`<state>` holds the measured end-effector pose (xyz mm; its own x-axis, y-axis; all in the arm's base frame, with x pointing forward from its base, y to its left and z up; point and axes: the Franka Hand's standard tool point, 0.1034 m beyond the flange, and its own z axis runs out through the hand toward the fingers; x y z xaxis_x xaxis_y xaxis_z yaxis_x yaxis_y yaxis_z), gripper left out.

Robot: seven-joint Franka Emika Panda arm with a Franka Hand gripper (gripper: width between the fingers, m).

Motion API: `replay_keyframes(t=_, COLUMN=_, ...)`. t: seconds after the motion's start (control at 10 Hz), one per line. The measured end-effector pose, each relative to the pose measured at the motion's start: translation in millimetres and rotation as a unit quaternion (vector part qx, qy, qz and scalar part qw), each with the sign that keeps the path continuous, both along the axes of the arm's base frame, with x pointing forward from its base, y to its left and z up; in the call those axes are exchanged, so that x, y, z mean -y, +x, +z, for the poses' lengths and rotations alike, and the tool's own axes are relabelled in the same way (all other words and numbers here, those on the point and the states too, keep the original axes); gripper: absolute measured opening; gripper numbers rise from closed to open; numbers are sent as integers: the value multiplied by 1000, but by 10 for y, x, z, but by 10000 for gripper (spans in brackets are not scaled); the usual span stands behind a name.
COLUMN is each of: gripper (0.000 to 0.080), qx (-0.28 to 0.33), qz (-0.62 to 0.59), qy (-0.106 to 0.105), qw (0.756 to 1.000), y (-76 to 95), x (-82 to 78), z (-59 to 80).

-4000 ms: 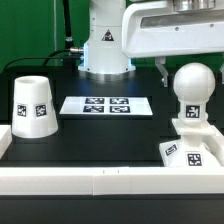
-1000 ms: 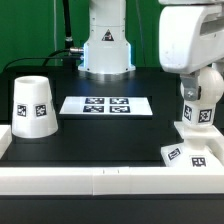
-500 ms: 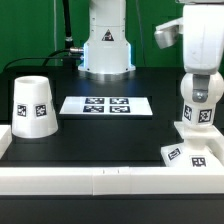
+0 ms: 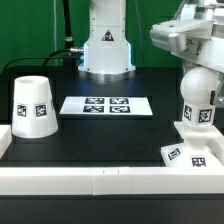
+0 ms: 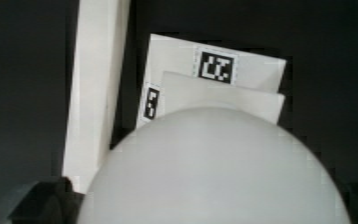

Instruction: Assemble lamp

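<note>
Place: a robotics lab bench, rigged for assembly trials.
Work surface: a matte black table top (image 4: pixel 100 128), bounded on the near side by a low white plastic wall (image 4: pixel 90 182).
Backdrop: a plain green screen (image 4: pixel 30 30) at the far side.
Machine: the white robot arm pedestal (image 4: pixel 106 50) stands far centre, with black cables (image 4: pixel 66 35) beside it.
Tracking aids: the marker board (image 4: pixel 106 105), flat and white, carries four black square tags. A similar tag is on the white tapered plastic shade (image 4: pixel 32 103) at the exterior view's left.

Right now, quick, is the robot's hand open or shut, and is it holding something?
Gripper: shut on the bulb, one finger against each side of it.
</note>
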<state>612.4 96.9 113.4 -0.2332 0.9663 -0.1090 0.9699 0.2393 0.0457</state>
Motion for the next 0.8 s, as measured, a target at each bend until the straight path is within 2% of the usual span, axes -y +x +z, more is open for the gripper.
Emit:
replay_keyframes(t=0.3, gripper=674, qx=-2, qz=3, qy=-1, qw=1000, y=0, x=47, z=-6)
replay_keyframes(t=0.4, gripper=574, qx=-2, qz=3, qy=-1, qw=1000, y=-1, x=46, z=-6)
replay_keyframes(t=0.8, gripper=574, qx=0, qz=-27, qy=2, qw=1000, y=-1, x=49, z=-6)
